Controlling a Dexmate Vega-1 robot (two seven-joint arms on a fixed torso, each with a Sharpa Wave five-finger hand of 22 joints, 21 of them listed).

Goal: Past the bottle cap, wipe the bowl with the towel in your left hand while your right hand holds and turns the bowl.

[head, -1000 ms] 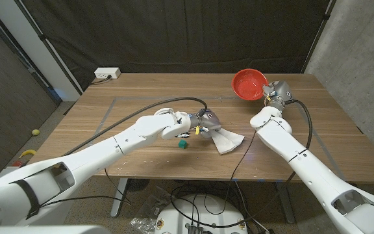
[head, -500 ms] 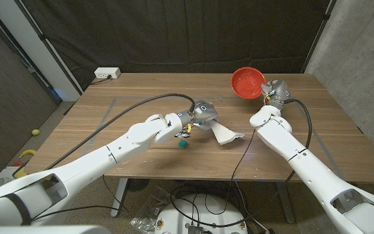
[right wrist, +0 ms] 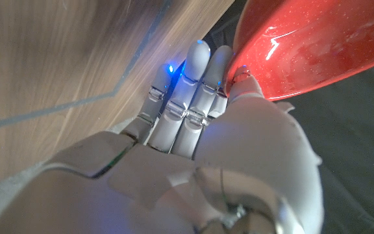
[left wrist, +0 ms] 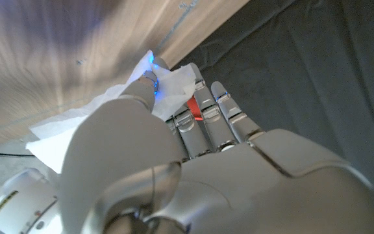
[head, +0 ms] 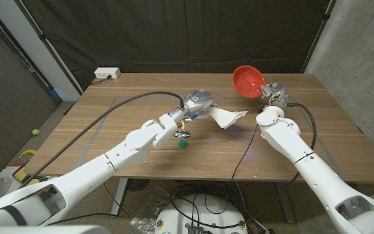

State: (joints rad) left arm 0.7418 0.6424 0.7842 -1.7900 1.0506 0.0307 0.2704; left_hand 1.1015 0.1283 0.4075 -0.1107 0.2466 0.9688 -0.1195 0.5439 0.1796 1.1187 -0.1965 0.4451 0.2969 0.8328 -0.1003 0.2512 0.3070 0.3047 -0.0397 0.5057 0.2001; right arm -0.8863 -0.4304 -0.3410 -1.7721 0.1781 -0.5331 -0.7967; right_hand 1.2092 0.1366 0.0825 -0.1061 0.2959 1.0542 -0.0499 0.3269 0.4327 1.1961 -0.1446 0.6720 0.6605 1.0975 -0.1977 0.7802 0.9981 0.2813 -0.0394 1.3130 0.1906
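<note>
Item, wiping not yet begun: bottle cap [head: 183, 144] on the table below and behind the left hand [head: 197, 103], by which the towel [head: 225, 117] is gripped and held raised short of the red bowl [head: 248, 82], itself pinched at the rim and tilted up by the right hand [head: 273, 93].

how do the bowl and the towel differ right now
The bowl is red, glossy and rigid; the towel is white, soft and crumpled. The bowl is tilted, its opening toward the left hand, gripped at its rim by the right hand; the towel hangs loosely from the left hand. Both are held up off the table, not yet touching each other.
</note>
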